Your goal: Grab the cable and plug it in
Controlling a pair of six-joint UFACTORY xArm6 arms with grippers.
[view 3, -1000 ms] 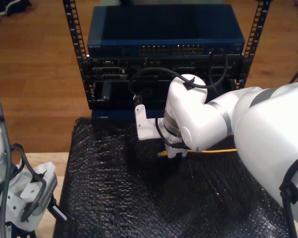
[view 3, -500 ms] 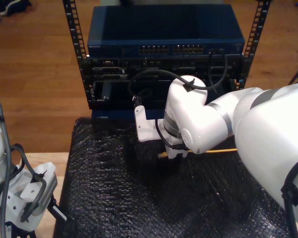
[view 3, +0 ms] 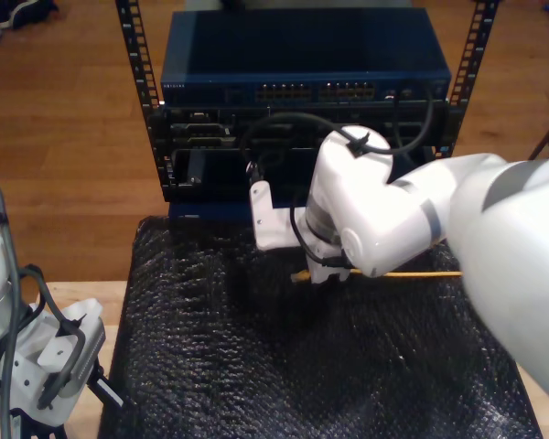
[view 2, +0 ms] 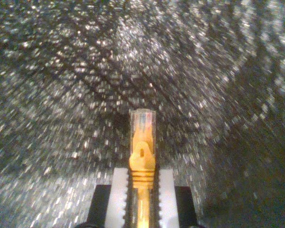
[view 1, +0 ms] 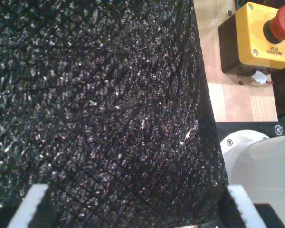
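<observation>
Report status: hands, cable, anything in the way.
My second hand shut on the cable, plug forward, over the black mat. My first hand open, idle. Path to the switch looks unobstructed.

Arms: glossy white rounded casings, grey joint bands; black cable looping over second arm (view 3: 384,215), fastened by black tie. White bracket (view 3: 267,219) at its wrist. Grey cables (view 3: 9,302) running along the other arm.
</observation>
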